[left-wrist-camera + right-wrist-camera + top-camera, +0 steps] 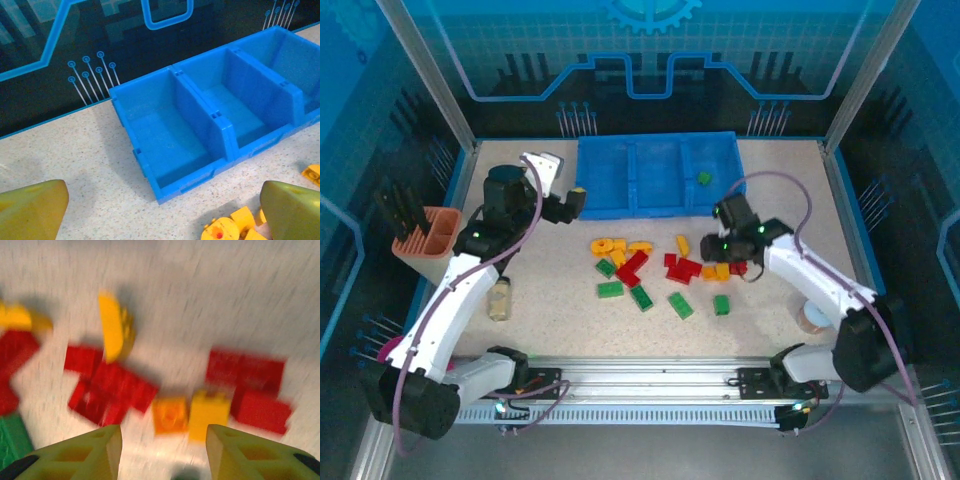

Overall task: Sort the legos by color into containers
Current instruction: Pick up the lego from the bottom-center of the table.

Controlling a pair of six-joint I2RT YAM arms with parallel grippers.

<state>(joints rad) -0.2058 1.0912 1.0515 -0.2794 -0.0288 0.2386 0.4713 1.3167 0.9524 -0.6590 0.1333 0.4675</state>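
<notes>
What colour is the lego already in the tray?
The lego is green, in the tray's right compartment; top external view shows it best.

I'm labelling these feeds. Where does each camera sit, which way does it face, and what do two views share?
Top: above and behind the bases, looking down on table, blue tray, bricks; both arms, left claw, right claw.
Left wrist: on the left arm, facing forward-down into the tray; own fingertips at bottom corners.
Right wrist: on the right arm, looking down, blurred, at red and yellow bricks; own fingertips below.
Shared: top and left wrist both show the tray.
</notes>
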